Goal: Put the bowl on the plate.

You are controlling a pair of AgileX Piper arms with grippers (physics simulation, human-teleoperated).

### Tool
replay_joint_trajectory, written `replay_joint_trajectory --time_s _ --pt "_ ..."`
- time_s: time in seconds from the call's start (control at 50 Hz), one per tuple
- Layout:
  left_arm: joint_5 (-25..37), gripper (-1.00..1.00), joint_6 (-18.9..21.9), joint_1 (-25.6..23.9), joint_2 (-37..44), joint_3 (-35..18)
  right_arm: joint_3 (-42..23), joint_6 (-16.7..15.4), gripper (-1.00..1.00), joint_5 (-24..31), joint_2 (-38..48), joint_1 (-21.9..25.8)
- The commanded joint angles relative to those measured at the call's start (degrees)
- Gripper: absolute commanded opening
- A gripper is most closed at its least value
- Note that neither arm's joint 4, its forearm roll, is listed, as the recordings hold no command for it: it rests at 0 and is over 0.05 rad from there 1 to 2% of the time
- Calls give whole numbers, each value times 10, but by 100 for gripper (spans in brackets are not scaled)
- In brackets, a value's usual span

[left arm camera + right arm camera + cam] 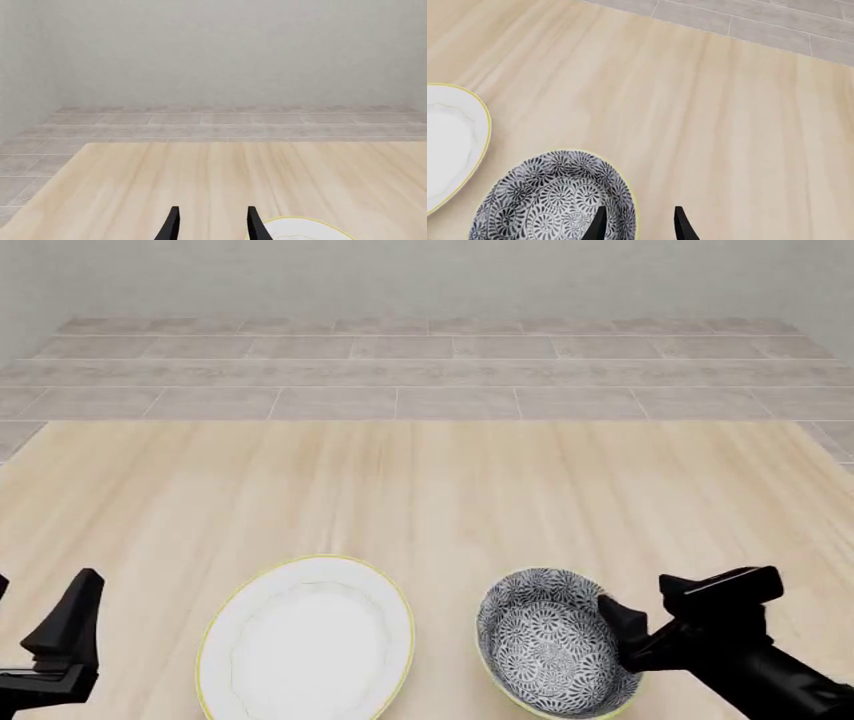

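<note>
Right gripper (617, 625) straddling bowl (554, 643) rim at 3 o'clock, fingers spread. Bowl beside plate (307, 640), at its 3 o'clock, not yet on it. Left gripper (211, 226) idle, spread.

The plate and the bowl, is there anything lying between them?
Nothing: in the front view, only a bare strip of table separates the plate from the bowl.

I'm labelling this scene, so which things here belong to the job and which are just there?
Belong to the job:
- bowl, beside the plate, not on it
- plate
- right end effector, open, one finger over the bowl's rim, one outside it

Just there:
- left end effector, open, holding nothing
- table
- tiled floor
</note>
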Motion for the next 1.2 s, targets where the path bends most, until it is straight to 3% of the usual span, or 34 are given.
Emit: replay_joint_trajectory --time_s 0.02,0.44,0.54,0.68,1.1,1.2 --pt "6 100 1 0 -5 -1 17 0 100 -73 69 0" --pt "9 100 2 -1 -8 -1 31 1 100 -125 122 0" --pt "7 100 2 -2 -7 0 27 1 100 -88 92 1" --pt "8 100 2 -2 -7 0 25 1 100 -77 87 1" --pt "8 100 3 -3 -7 2 27 3 100 -90 111 5" --pt "5 100 4 -3 -5 2 26 12 100 -121 148 10"
